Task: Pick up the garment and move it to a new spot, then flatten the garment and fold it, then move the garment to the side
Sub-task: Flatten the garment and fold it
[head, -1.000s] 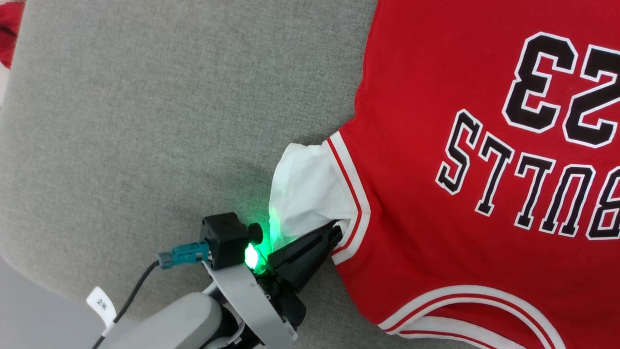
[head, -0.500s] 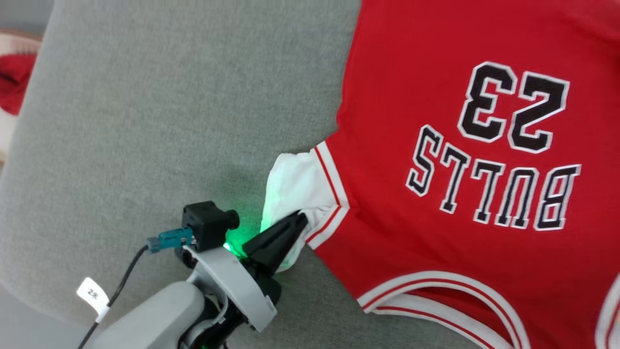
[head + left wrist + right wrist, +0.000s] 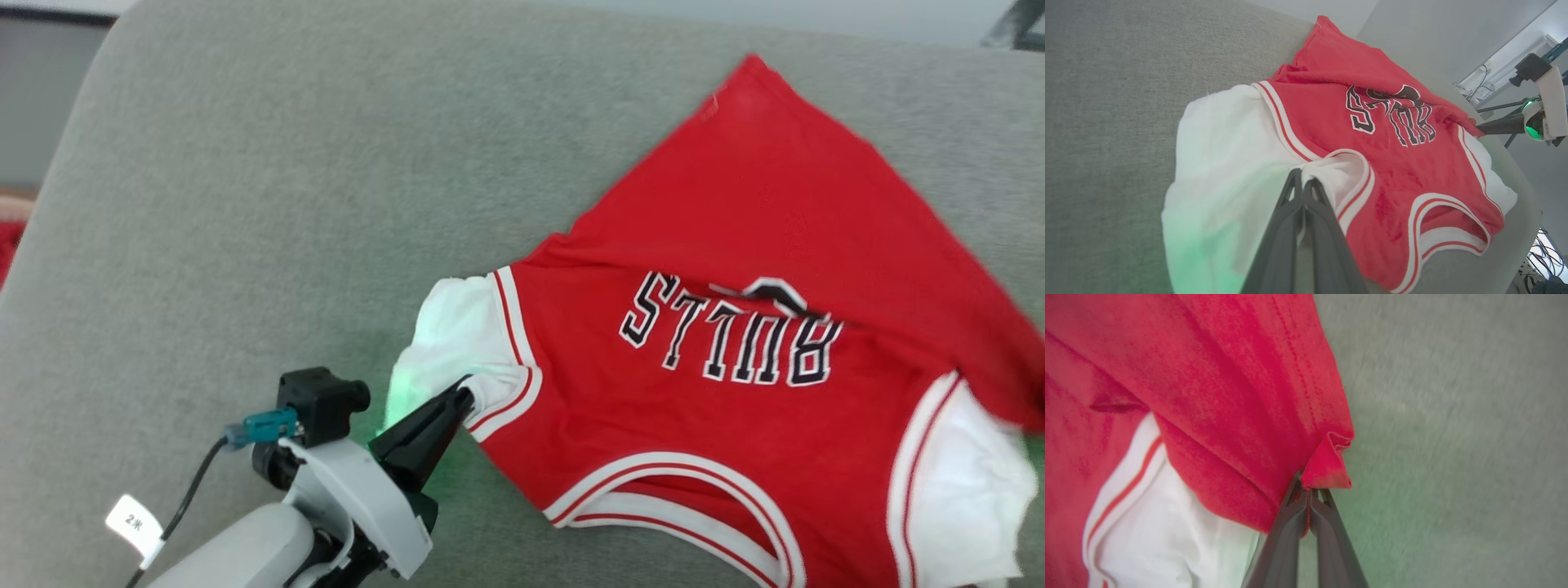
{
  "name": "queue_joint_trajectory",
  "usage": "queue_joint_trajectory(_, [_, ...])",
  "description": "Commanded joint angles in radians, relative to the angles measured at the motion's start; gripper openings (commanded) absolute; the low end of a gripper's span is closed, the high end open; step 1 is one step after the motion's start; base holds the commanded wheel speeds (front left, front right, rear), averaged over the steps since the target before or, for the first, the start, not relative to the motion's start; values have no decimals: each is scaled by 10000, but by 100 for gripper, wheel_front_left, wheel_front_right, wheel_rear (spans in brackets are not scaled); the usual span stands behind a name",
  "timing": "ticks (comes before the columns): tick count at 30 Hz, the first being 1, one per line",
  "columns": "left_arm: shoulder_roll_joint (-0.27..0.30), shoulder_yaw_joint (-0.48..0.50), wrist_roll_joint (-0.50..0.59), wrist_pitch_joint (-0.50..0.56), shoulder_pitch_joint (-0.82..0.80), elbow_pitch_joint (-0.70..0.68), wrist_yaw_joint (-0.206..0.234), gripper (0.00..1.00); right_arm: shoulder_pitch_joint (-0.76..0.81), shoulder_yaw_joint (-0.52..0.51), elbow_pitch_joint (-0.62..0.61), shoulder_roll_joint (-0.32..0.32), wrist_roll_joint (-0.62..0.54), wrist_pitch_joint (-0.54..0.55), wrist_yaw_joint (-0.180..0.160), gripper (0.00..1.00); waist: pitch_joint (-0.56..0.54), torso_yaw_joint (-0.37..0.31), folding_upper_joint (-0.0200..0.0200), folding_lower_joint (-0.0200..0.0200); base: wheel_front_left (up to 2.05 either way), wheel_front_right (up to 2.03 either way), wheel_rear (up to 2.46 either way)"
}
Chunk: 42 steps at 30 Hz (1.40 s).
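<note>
A grey woven cushioned surface (image 3: 245,204) with a rounded far-left corner carries everything here. On its right half lies the garment (image 3: 718,425), a red jersey with black, white-edged lettering. A broad red flap of it is folded over the chest and covers part of the print. One white sleeve (image 3: 453,327) rests on the grey cloth at the garment's left side, and the other sleeve (image 3: 971,482) lies near the right edge of the head view.

We found the jersey (image 3: 694,441) to be soft, matt knit cloth, red body and white sleeve (image 3: 449,327) alike, with flat black-and-white lettering (image 3: 727,343). The grey upholstered surface (image 3: 245,204) under it was coarse, woven and matt. The fingers (image 3: 1278,253) of the left gripper (image 3: 461,400) looked like smooth, matt dark plastic.
</note>
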Motion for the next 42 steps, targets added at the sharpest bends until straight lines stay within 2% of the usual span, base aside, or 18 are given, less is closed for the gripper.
queue_joint_trajectory(1, [36, 15, -51, 1, 123, -11, 65, 0, 361, -34, -73, 129, -5, 67, 0, 0, -488, -525, 0, 0, 0, 0, 0])
queue_joint_trajectory(10, [378, 18, -101, 40, 461, -355, 340, 0, 3894, -1367, -2715, 1258, -625, 770, 0, 0, -643, -1046, 0, 0, 0, 0, 0])
queue_joint_trajectory(17, [431, -56, 31, 161, 402, -480, 448, 0, 4980, -1759, -3899, 2089, -1093, 1316, 0, 1, -648, -1057, 0, 0, 0, 0, 0])
queue_joint_trajectory(20, [370, -118, 66, 174, 395, -485, 473, 0, 4810, -2121, -4065, 2359, -1437, 1105, 0, 94, -683, -1001, 0, 0, 0, 0, 0])
queue_joint_trajectory(21, [345, -147, 79, 187, 391, -479, 467, 0, 4702, -2229, -4162, 2352, -1554, 1109, 0, 100, -700, -964, 0, 0, 0, 0, 0])
queue_joint_trajectory(26, [240, -239, 168, 196, 305, -435, 478, 0, 3892, -3096, -4725, 2020, -1777, 1373, 0, 100, -722, -730, 0, 0, 0, 0, 0])
queue_joint_trajectory(30, [117, -267, 282, 146, 182, -509, 495, 0, 2241, -3175, -4562, 1624, -1538, 1593, 0, 100, -444, -527, 0, 0, 0, 0, 0])
queue_joint_trajectory(33, [-8, -339, 407, 168, -13, -477, 435, 0, 599, -2659, -3826, 1566, -1705, 1283, 0, 100, -126, -287, 0, 0, 0, 0, 0])
queue_joint_trajectory(35, [-136, -343, 446, 114, -120, -466, 377, 0, -564, -2345, -2997, 1777, -1836, 978, 0, 100, 133, -129, 0, 0, 0, 0, 0])
queue_joint_trajectory(42, [-520, -359, 637, -2, -679, -236, 112, 0, -3624, -487, -165, 1823, -2632, 486, 0, 100, 1077, 393, 0, 0, 0, 0, 0])
